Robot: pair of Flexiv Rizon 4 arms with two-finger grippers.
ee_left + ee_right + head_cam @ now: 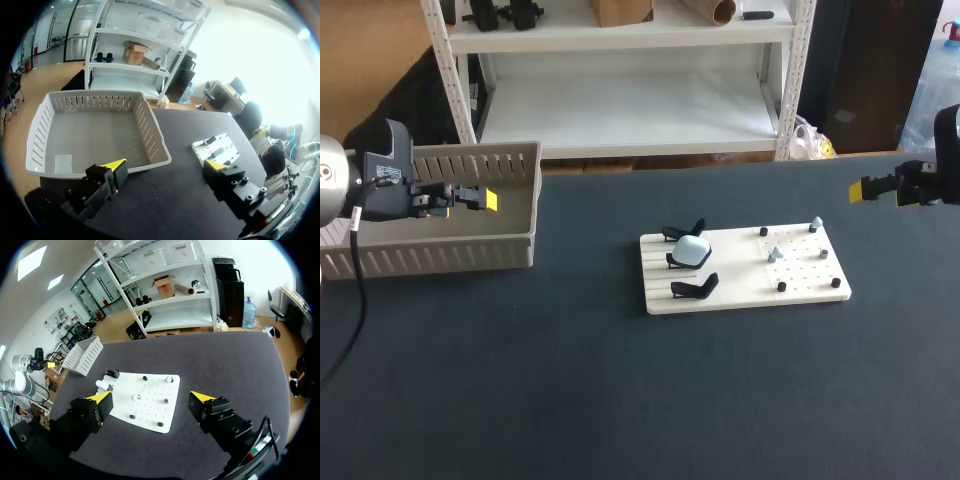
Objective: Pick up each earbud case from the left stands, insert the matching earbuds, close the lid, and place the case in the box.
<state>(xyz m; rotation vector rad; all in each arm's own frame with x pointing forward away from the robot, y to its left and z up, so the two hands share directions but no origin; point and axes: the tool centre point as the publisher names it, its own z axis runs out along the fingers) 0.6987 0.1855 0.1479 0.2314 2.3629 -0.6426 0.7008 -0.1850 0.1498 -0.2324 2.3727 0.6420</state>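
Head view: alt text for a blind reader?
A white board mid-table, a pale earbud case on the middle of three black stands. The left tool is open by the grey box, the right tool open far right.

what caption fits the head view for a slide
Left pincer open by the box, right pincer open right of the board, which holds one case.

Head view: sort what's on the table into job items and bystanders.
Job: earbud case; black stands; likely earbuds; white board; box.
Bystanders: none that I see; only the table itself.
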